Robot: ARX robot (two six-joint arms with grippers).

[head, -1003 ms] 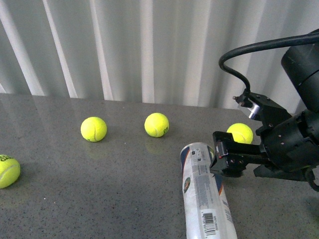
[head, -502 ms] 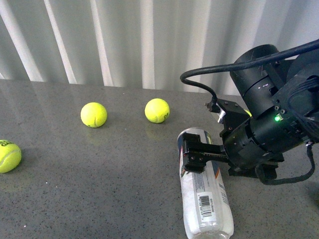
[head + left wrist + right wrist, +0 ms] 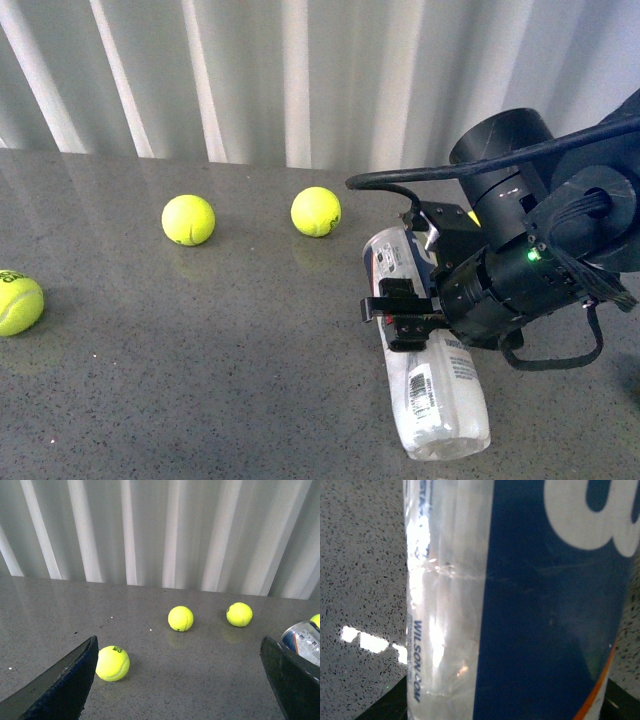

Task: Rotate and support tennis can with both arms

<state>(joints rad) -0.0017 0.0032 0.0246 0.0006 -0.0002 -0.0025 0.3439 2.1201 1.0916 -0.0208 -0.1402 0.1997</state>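
Contents: tennis can (image 3: 432, 385), lying on grey table (image 3: 200, 390), front right, barcode upward; right gripper (image 3: 398, 315), clamped across the can's middle; left gripper (image 3: 178, 641), fingers wide apart, empty, facing loose tennis balls (image 3: 180, 618).

The thick-jointed black right arm (image 3: 540, 250), a green light (image 3: 528, 255) lit at its wrist, reaches in low from the right. Its black pincer right tool (image 3: 392, 318) points left, jaws closed against the sides of the clear, navy-labelled tennis can (image 3: 440, 400). The black left tool (image 3: 178, 641) hangs above the grey worktop (image 3: 150, 690), its two fingers (image 3: 65, 685) spread wide.
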